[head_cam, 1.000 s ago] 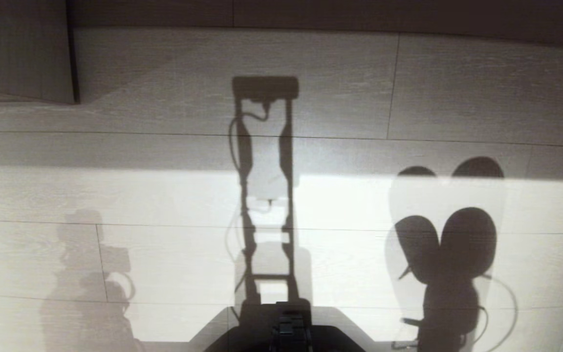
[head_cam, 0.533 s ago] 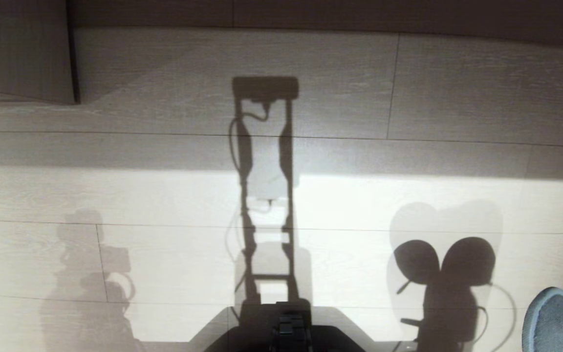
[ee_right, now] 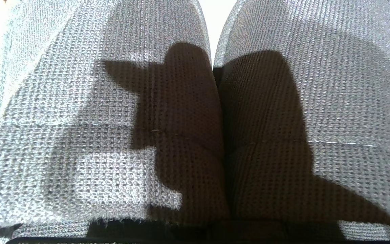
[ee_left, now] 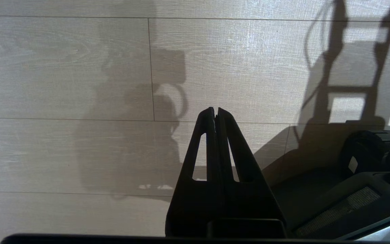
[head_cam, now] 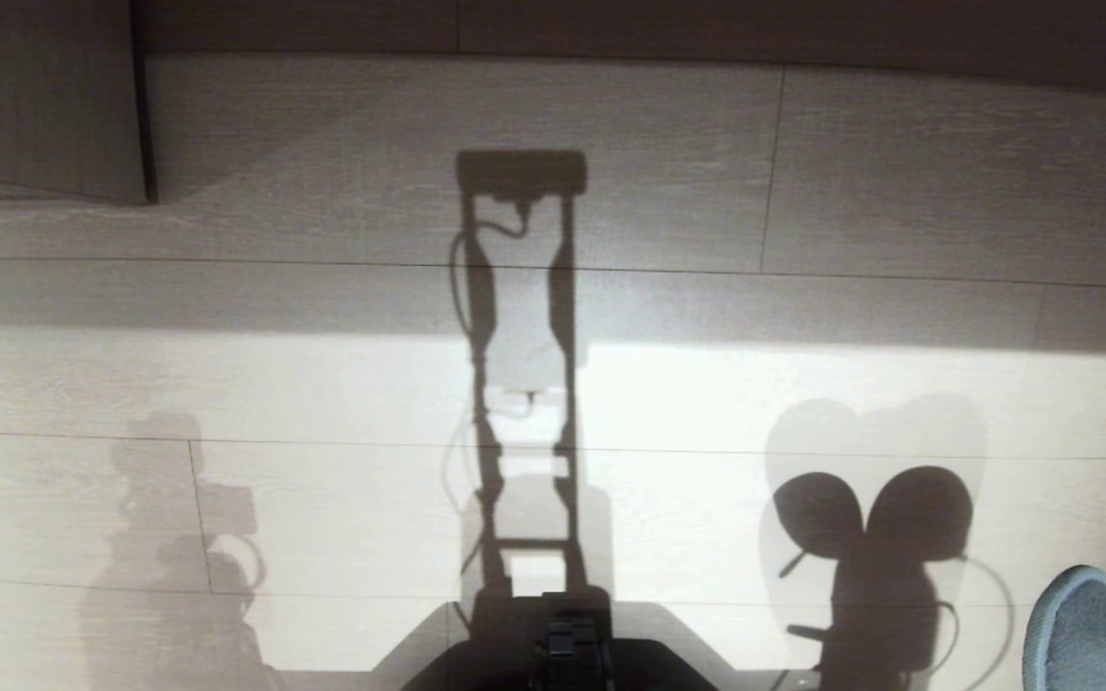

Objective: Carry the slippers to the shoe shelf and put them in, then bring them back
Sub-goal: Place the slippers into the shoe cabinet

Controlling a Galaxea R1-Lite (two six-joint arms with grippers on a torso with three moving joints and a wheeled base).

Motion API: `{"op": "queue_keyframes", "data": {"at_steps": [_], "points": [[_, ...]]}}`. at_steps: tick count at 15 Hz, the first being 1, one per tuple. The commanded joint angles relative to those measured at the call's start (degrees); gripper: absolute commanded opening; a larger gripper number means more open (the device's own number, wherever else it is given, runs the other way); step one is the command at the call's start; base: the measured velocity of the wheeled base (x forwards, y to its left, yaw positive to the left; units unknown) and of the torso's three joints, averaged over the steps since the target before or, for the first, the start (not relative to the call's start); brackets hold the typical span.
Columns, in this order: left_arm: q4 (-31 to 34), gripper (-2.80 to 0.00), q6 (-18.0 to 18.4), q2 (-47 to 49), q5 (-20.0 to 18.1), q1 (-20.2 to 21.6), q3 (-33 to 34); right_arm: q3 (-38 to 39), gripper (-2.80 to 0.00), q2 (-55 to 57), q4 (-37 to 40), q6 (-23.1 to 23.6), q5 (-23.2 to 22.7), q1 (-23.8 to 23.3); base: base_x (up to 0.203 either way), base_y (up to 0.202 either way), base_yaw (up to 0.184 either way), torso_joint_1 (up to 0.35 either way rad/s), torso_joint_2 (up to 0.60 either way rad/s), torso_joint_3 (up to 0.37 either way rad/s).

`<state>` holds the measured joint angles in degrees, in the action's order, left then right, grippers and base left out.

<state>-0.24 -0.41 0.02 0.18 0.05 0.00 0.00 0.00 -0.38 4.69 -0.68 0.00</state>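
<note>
The slippers, a grey-blue knitted pair, fill the right wrist view side by side, one [ee_right: 80, 101] touching the other [ee_right: 333, 101]. The rounded end of one slipper [head_cam: 1086, 633] shows at the bottom right corner of the head view, off the floor, and their double shadow [head_cam: 875, 518] lies on the boards beside it. My right gripper is hidden behind the pair and holds them. My left gripper [ee_left: 215, 110] hangs shut and empty over the bare floor. The shoe shelf is out of view.
Pale wood-plank floor [head_cam: 323, 384] spreads ahead, half in shadow. A darker wood-grain panel [head_cam: 35, 96] stands at the far left, with a dark strip [head_cam: 707, 29] along the far edge. My base [head_cam: 563, 653] sits at the near edge, also seen from the left wrist [ee_left: 367, 176].
The slippers' shadow has slid toward me, and a slipper's end has come into the head view at the bottom right. Over the last half second nothing moved.
</note>
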Motion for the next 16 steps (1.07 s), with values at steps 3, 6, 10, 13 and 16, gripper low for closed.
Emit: {"op": "queue_keyframes", "data": {"at_steps": [3, 6, 10, 13, 16], "points": [[0.0, -2.80, 0.1, 0.0, -0.1, 0.0, 0.0, 0.0, -2.80, 0.3, 0.1, 0.0, 0.0, 0.0, 0.000, 0.000, 0.000, 0.000, 0.00, 0.012], [0.0, -2.80, 0.0, 0.0, 0.0, 0.0, 0.0, 0.1, -2.80, 0.3, 0.2, -0.4, 0.2, 0.0, 0.000, 0.000, 0.000, 0.002, 0.00, 0.162], [0.0, -2.80, 0.0, 0.0, 0.0, 0.0, 0.0, 0.1, -2.80, 0.2, 0.2, -1.2, 0.3, 0.0, 0.000, 0.000, 0.000, 0.002, 0.00, 0.200], [0.0, -2.80, -0.1, 0.0, 0.0, 0.0, 0.0, 0.1, -2.80, 0.2, 0.2, -2.6, 0.5, 0.0, 0.000, 0.000, 0.000, 0.003, 0.00, 0.204], [-0.1, -2.80, -0.1, 0.0, 0.0, 0.0, 0.0, 0.1, -2.80, 0.2, 0.1, -3.5, 0.7, 0.0, 0.000, 0.000, 0.000, 0.002, 0.00, 0.204]]}}
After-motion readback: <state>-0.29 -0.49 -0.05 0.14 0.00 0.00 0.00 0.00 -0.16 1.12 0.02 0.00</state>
